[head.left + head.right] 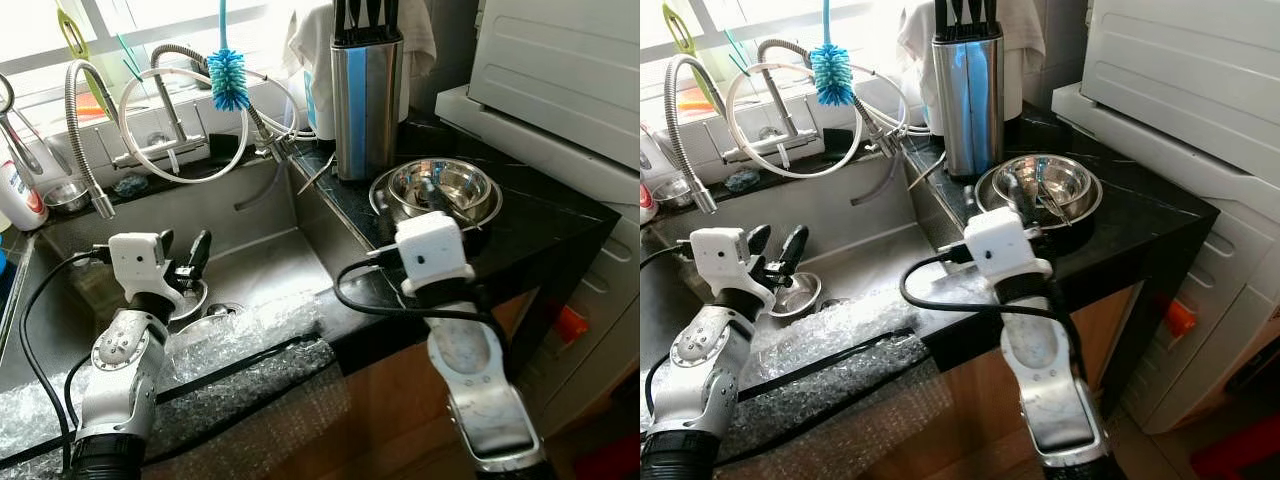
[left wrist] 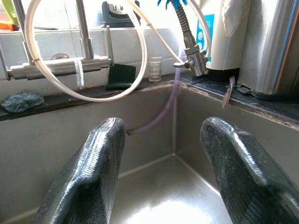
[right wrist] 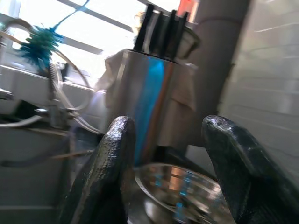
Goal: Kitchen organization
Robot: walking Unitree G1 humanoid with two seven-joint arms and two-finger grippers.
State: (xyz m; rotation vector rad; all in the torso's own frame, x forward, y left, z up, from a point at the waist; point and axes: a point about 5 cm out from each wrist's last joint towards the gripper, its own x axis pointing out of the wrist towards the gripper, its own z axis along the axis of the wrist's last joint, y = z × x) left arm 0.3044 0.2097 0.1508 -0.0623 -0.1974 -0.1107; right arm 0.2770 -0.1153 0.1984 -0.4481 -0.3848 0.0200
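Observation:
Stacked steel bowls sit on the black counter to the right of the sink. My right gripper hovers open just above their rim, and the right wrist view has a bowl between its fingers, with the steel knife block behind. My left gripper is open and about level with the rim of the steel sink, directly above a small round steel cup on the sink floor. In the left wrist view the gripper holds nothing and faces the sink's back wall.
Bubble wrap and a black cable lie along the sink's front edge. Flexible faucet hoses, a looped white tube and a hanging blue bottle brush crowd the back of the sink. A white appliance stands at the right.

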